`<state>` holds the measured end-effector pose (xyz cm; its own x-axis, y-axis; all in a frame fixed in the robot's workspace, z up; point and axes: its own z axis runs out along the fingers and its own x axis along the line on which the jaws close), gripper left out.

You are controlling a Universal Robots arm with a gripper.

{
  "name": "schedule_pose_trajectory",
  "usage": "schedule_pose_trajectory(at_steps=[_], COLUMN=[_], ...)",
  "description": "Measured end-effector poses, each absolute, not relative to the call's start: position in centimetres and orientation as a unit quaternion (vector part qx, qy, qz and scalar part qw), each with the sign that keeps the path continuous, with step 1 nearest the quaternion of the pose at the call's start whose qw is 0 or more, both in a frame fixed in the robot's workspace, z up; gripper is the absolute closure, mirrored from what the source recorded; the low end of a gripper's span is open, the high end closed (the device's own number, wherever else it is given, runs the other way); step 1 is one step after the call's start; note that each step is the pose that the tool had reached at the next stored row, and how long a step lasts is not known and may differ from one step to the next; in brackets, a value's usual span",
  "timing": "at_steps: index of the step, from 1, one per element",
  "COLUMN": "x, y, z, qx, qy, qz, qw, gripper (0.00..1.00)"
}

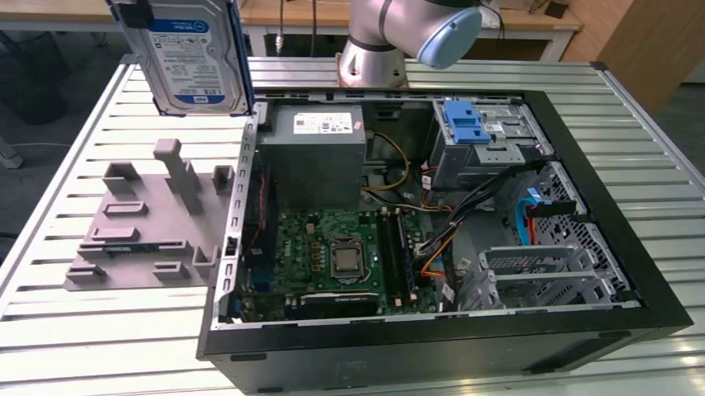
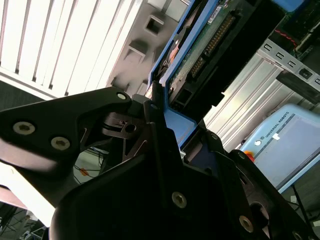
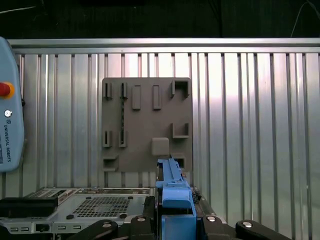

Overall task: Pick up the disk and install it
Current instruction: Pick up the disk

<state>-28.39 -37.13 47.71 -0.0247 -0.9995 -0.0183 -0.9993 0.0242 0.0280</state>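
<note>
The jaws were closed tight on the disk: in the second wrist view the gripper (image 2: 161,107) had its black fingers (image 2: 127,127) pressed against either side of the blue rail (image 2: 172,117), with no gap I could see. In the first wrist view the same rail (image 3: 172,182) stuck out from between the fingers and overlapped the edge of the grey fixture plate (image 3: 145,125) lying below it.

The disk (image 1: 196,62) hung in the air at the exterior view's upper left, standing on edge and slightly tilted. Its silver face with the white-and-blue label was turned to that camera, and the blue frame ran along its sides. From the second wrist view I saw its other face (image 2: 210,45): a green circuit board with a row of connector pins.

Below it the fixture plate (image 1: 138,227) sat on the slatted table (image 1: 88,330), just beside the open computer case (image 1: 441,346). Inside the case, the drive bay with its blue latch (image 1: 474,124) was well apart from the disk. The arm (image 1: 380,33) rose behind the case, and a teach pendant (image 3: 10,125) lay at the table's edge.
</note>
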Motion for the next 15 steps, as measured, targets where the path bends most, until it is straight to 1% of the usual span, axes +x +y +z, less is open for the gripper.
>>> schedule_pose_trajectory(at_steps=[15], x=[-27.83], y=[-37.13], z=[47.71], qx=[0.698], qy=[-0.716], qz=[-0.016], qw=[0.003], gripper=[0.64])
